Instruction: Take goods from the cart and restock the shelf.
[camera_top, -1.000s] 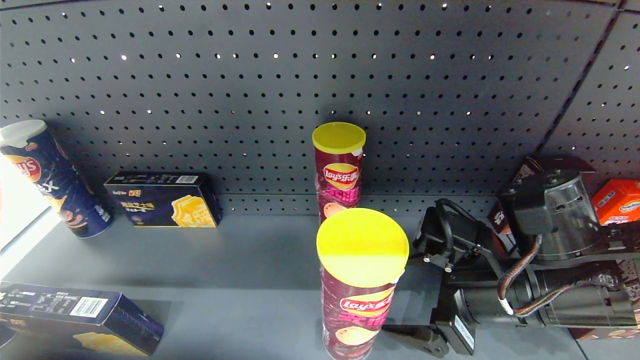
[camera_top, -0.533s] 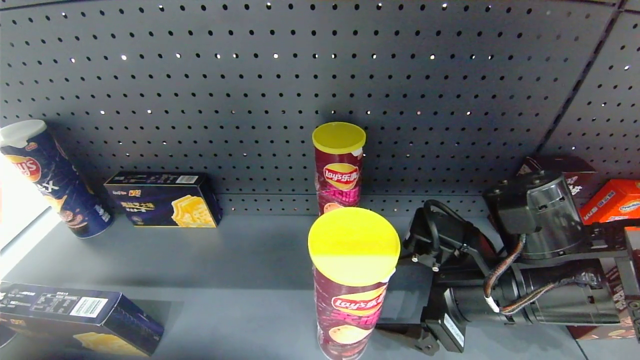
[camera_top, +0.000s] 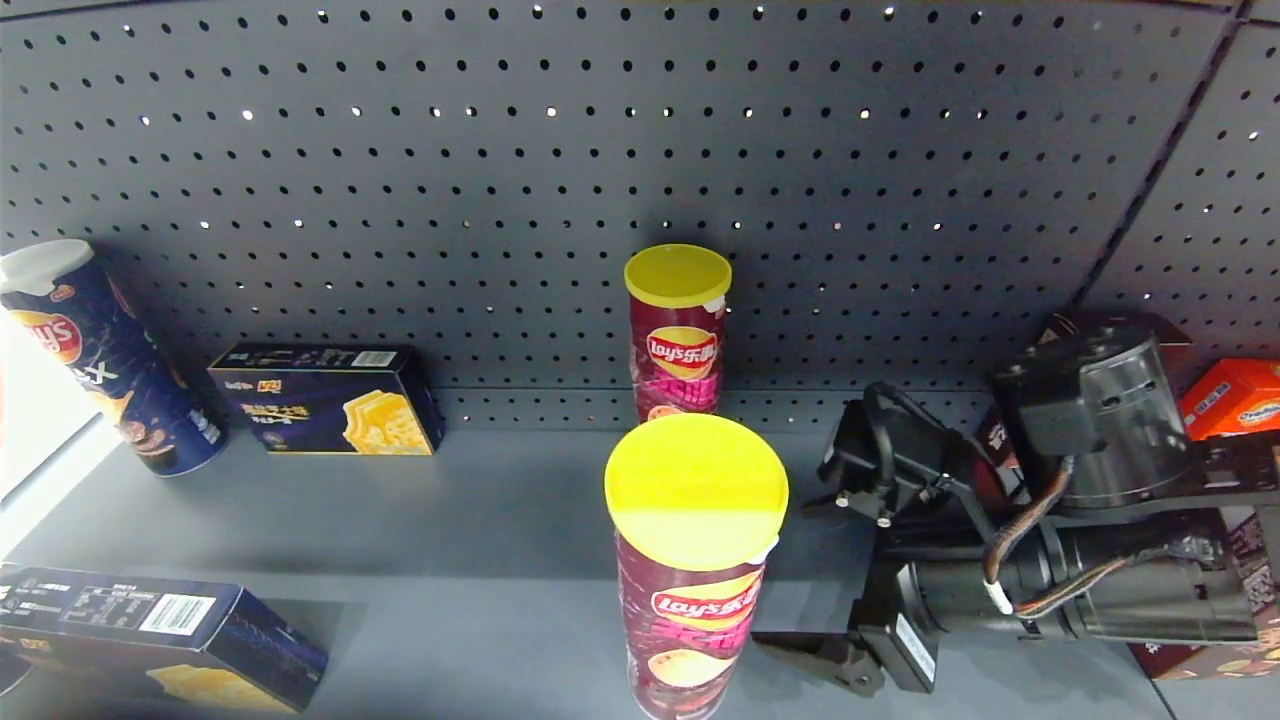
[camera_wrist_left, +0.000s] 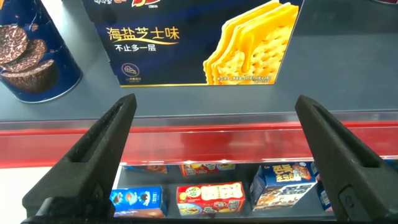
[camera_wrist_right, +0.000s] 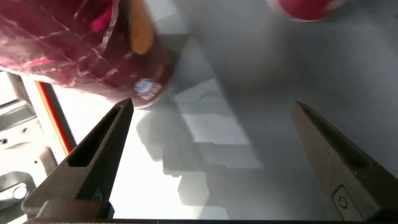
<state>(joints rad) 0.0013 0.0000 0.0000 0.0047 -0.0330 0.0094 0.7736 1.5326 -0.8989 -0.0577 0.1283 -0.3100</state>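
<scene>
While my right gripper (camera_wrist_right: 211, 106) gapes, the front chip can (camera_top: 690, 580) stands upright on the shelf (camera_top: 450, 530) — just beside it.
My left gripper (camera_wrist_left: 214, 102) is spread too — facing a cracker box (camera_wrist_left: 186, 43).

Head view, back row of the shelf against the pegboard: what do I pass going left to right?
blue chip can → dark blue cracker box → yellow-lidded maroon can → dark brown box → orange box

There are two maroon cans (camera_top: 677, 350) (camera_top: 690, 610), one blue can (camera_top: 120, 380), two navy cracker boxes, dark brown boxes and one orange box (camera_top: 1235, 400).
</scene>
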